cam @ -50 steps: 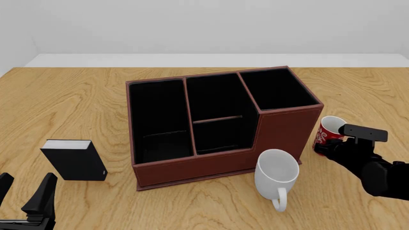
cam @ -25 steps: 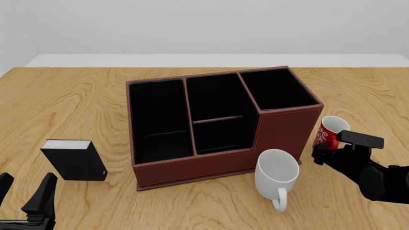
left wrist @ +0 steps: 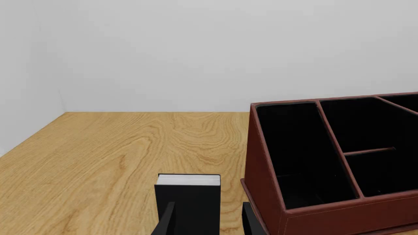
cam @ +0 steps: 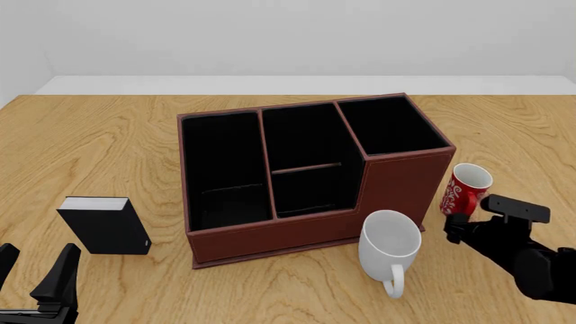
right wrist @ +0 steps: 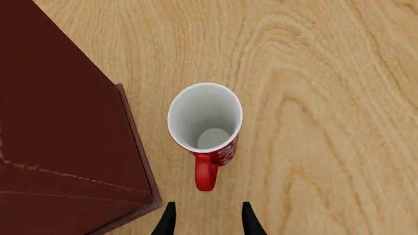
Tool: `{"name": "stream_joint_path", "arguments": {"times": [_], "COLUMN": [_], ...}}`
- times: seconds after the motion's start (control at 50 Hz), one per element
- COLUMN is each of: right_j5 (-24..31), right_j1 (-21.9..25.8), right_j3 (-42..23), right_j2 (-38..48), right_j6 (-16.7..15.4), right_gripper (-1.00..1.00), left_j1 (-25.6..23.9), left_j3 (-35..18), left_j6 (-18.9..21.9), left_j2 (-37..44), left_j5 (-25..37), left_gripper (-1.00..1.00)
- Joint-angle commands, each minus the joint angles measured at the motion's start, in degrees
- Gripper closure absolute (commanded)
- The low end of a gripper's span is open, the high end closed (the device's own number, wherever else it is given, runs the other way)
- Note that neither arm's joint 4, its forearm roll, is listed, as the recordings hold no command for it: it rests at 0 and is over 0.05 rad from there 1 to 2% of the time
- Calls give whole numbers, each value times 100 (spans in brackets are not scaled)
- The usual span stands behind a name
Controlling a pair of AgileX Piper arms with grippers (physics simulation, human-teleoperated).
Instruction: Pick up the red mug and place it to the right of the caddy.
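In the left wrist view, the left gripper (left wrist: 209,223) shows only two dark finger tips with a modest gap between them, holding nothing; past them stands the small black box (left wrist: 188,200), and toward 3 o'clock of it the caddy (left wrist: 265,166) shows its black-lined compartments on the wooden table (left wrist: 124,147). In the front view, the red mug (cam: 466,189) stands upright on the table just beside the caddy's (cam: 405,182) right wall, at 3 o'clock of it, while the white mug (cam: 390,244) stands near the caddy's front right corner, at about 5 o'clock. The right gripper (cam: 481,216) sits close to the red mug at roughly its 5 o'clock; from this angle it is hard to say whether the fingers touch the cup, though they appear clear of it. The left gripper (cam: 36,280) rests at the lower left, parked near the black box (cam: 105,224). In the right wrist view, the red mug (right wrist: 205,120) is seen from above, white inside, its handle pointing toward the two finger tips of the right gripper (right wrist: 207,220), which are parted and grip nothing; the caddy's (right wrist: 65,147) wall lies just beside the cup. Judging by this, the mug already stands right of the caddy, so the placing seems done, and the next move likely calls for drawing the arm off without clipping the handle.
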Motion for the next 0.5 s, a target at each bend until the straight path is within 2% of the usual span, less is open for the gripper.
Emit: {"name": "stream_joint_path", "arguments": {"times": [0.02,0.12,0.28,0.3,0.32,0.36,0.38,0.42,0.5], "right_j5": [180,332,1393,1620,1980,2472,2715,3252,4702], "right_j1": [38,86,241,275,248,331,247,297,303], "right_j3": [584,931,1444,1496,1530,1593,1608,1709,1651], "right_j2": [-946,-1521,-3409,-3732,-4226,-4828,-5158,-5813,-7416], "right_j6": [84,124,154,178,72,158,38,131,-56], "right_gripper": [-100,-100,-100,-100,-100,-100,-100,-100,-100], "left_j1": [0,0,0,0,0,0,0,0,0], "left_j3": [0,0,0,0,0,0,0,0,0], "left_j6": [0,0,0,0,0,0,0,0,0], "left_j2": [0,0,0,0,0,0,0,0,0], "left_j5": [0,0,0,0,0,0,0,0,0], "left_gripper": [-100,-100,-100,-100,-100,-100,-100,-100,-100]}}
